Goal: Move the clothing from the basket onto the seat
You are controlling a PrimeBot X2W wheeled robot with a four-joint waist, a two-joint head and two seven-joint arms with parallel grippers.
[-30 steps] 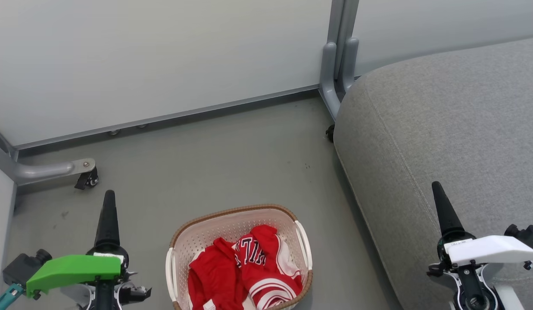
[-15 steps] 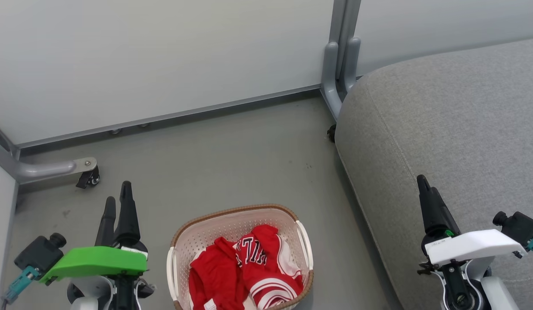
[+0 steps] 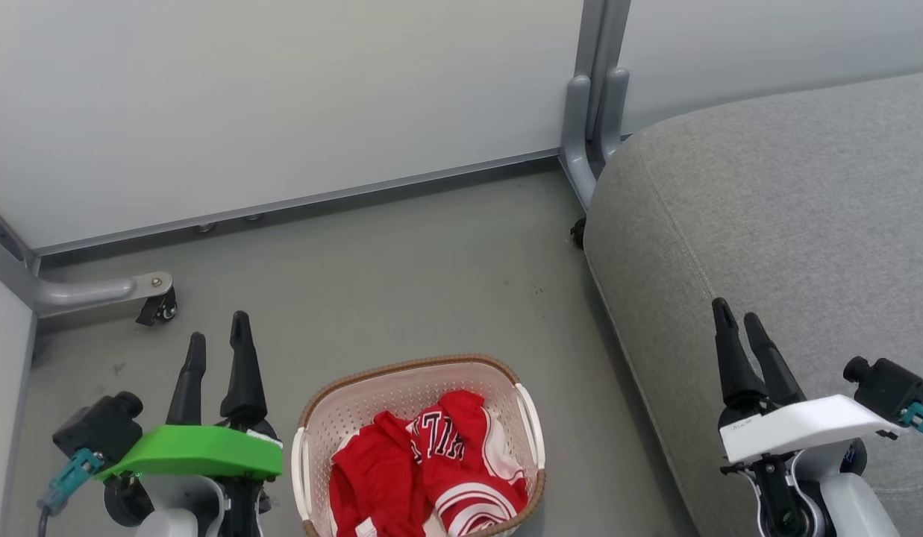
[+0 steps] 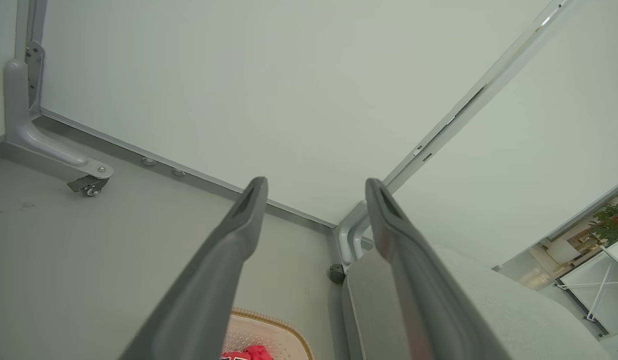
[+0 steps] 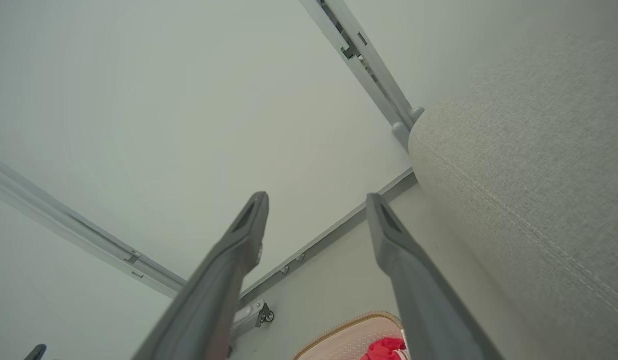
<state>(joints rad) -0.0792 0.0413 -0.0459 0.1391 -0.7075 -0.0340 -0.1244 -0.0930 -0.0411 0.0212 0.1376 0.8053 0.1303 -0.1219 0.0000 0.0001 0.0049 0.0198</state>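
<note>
Nothing picked yet: clothing (image 3: 431, 470) is all in the basket (image 3: 357, 406), on the floor (image 3: 401, 268) at 6 o'clock in the head view. The jersey (image 3: 465, 455) lies on the 3 o'clock side, lettering up. The shorts (image 3: 368, 477) are bunched at 9, and the two overlap in the middle. The seat (image 3: 789, 209) is at 3 o'clock of the basket, near but not touching, and what I can see of its top is bare.

The left gripper (image 3: 218, 330) is at 9 o'clock of the basket, over the floor, fingers parted and empty. The right gripper (image 3: 736, 313) is at 3 o'clock, over the seat's edge, fingers also parted and empty, looking a bit narrower from the head.

Risks as I read it:
- Garments look tangled. Pinch one and the other likely rides along, then drops on the floor between basket and seat.
- The basket looks light. A deep grab catching the perforated wall or a handle (image 3: 530, 421) would lift or tip it.
- Long fingers coming in at an angle could snag the brown rim (image 3: 401, 365).
- The seat edge is rounded. Release too close and the fabric slides off.
- Both arms reaching in together could collide over the basket.
</note>
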